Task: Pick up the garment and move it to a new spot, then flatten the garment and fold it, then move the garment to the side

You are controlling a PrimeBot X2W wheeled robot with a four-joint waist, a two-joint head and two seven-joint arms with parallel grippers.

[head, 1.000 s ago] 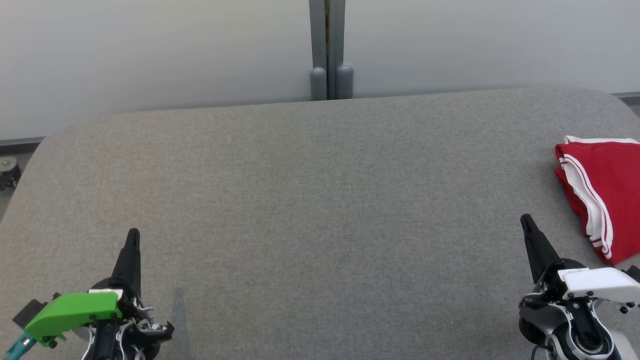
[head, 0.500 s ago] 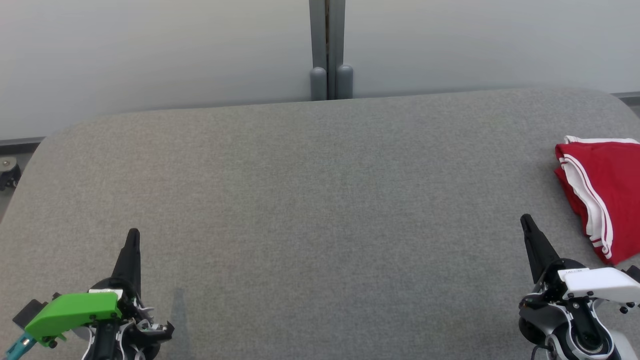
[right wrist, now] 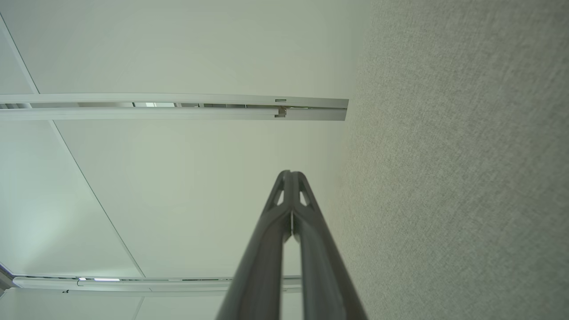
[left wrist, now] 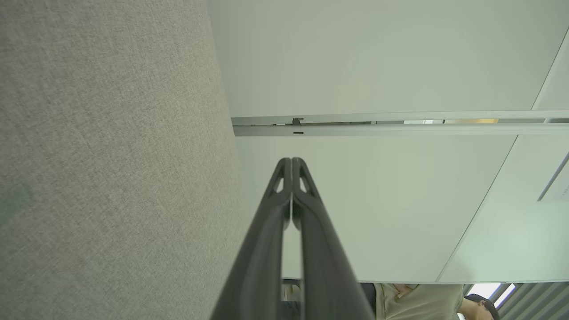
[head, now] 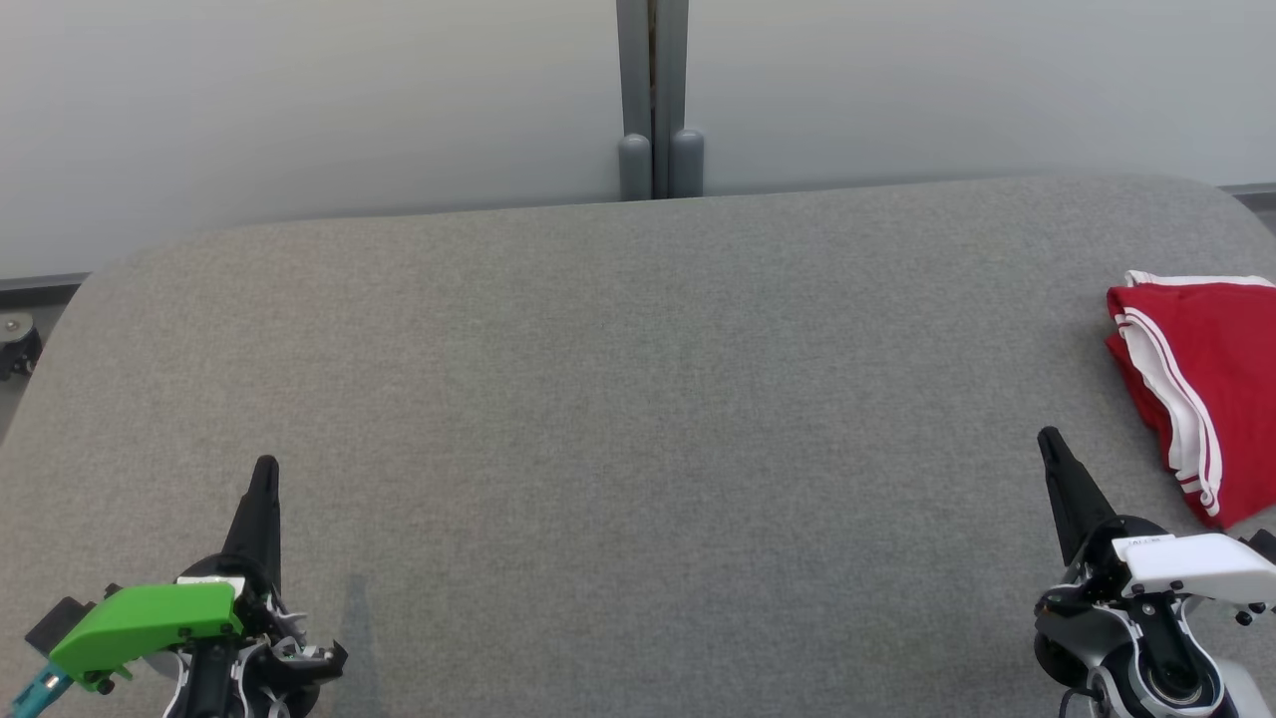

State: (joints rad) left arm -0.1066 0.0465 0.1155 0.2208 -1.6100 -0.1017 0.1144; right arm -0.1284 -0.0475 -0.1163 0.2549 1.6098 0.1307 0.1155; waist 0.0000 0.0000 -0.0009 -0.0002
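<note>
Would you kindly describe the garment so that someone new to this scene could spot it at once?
Start at the broad grey table and follow it to its right edge. There lies the garment, folded into a compact bundle, beyond the right arm's dark fingers. It is bright red with white striped trim, the only cloth item there.

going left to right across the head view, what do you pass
caster wheel → left pincer → grey post → right pincer → red garment
</note>
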